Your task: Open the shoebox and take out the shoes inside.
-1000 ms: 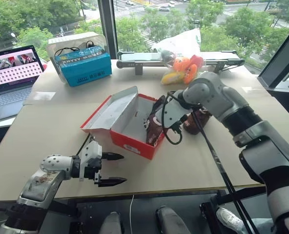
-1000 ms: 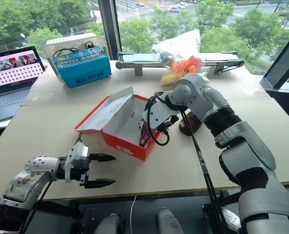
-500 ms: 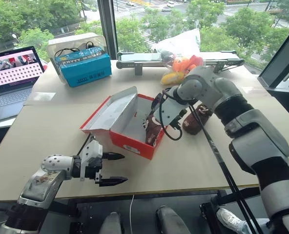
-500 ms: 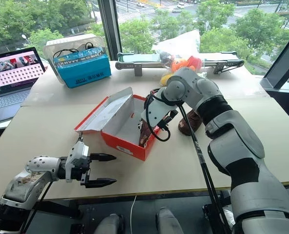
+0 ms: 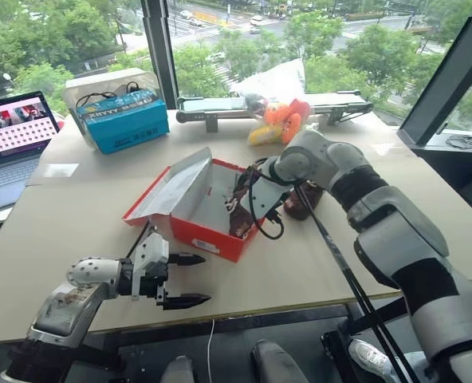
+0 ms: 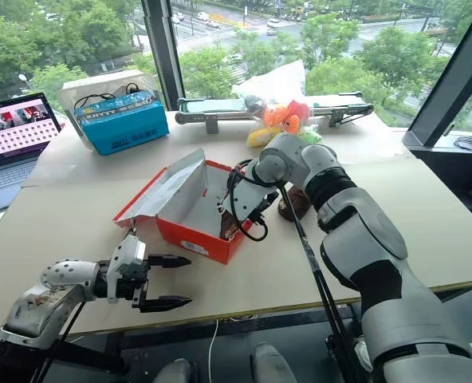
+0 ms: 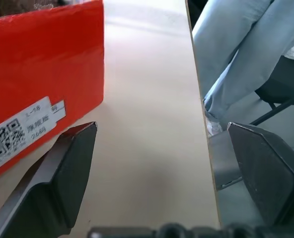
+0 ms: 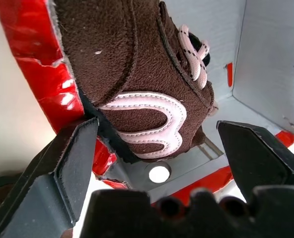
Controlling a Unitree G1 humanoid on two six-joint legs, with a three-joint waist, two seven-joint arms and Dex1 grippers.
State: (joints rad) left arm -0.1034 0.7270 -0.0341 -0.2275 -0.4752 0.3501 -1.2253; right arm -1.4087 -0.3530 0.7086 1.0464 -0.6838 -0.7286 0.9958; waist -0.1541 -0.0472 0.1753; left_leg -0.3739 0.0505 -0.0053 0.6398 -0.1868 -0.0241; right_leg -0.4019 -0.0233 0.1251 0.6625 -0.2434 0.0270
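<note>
Shoebox (image 5: 194,209) sits lid-open mid-table (image 5: 76,215), one brown shoe (image 8: 137,94) leaning on its near wall, right pincer (image 8: 157,148) wide apart straddling it: advise lowering squarely before closing; left pincer (image 5: 182,280) idle, apart.

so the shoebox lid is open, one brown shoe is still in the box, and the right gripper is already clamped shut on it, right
Not quite. The shoebox is open and one brown shoe still leans inside against its red wall, but the right gripper is not clamped on it. The right wrist view shows its two fingers spread wide on either side of the shoe, with gaps between them and it.
</note>
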